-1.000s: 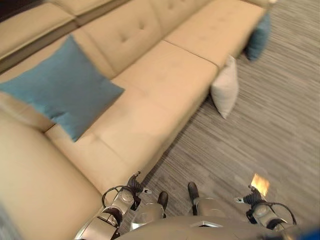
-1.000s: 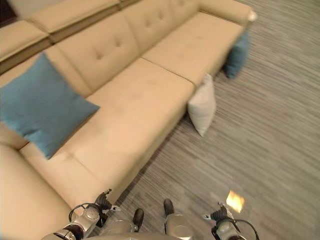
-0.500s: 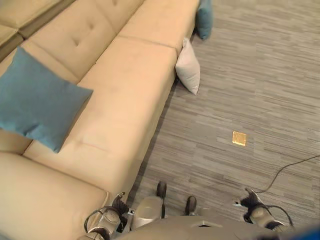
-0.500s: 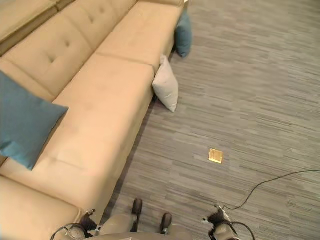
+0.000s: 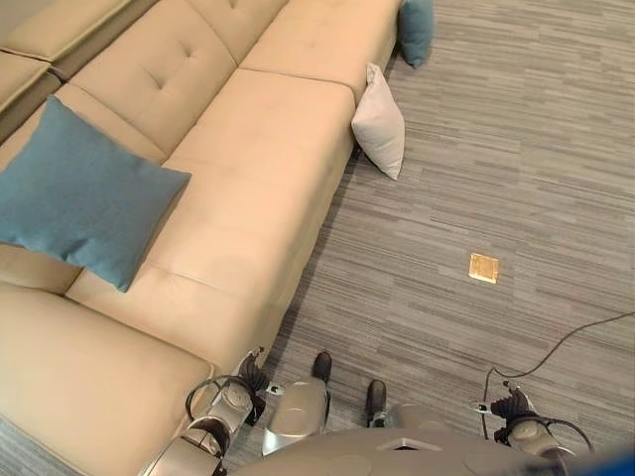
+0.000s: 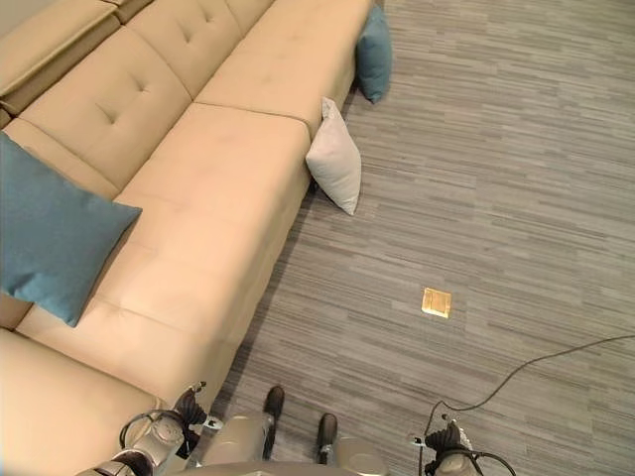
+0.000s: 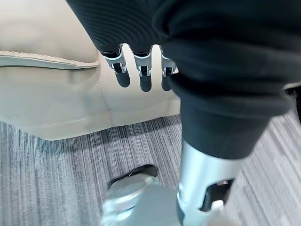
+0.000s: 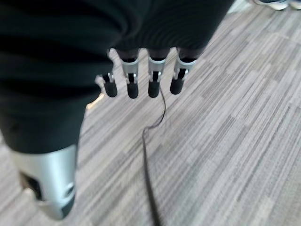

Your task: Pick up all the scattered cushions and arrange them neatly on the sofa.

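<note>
A long beige sofa (image 5: 268, 169) is seen from above, running along the robot's left over a grey striped carpet floor (image 5: 516, 178). One blue cushion (image 5: 84, 193) is propped on the sofa, against the backrest. A pale grey cushion (image 5: 380, 123) is stood on the floor, leaned against the sofa's front edge. Further along, a second blue cushion (image 5: 416, 30) is likewise set on the floor against the sofa front. A small brass floor plate (image 5: 483, 268) is set into the carpet, well apart from the cushions. The left hand (image 7: 141, 75) is hung low beside the sofa's front, its fingers (image 7: 123, 77) straight and relaxed, nothing held. The right hand (image 8: 141, 87) is hung over bare carpet, its fingers (image 8: 153, 89) also straight and loosely spread, nothing held.
</note>
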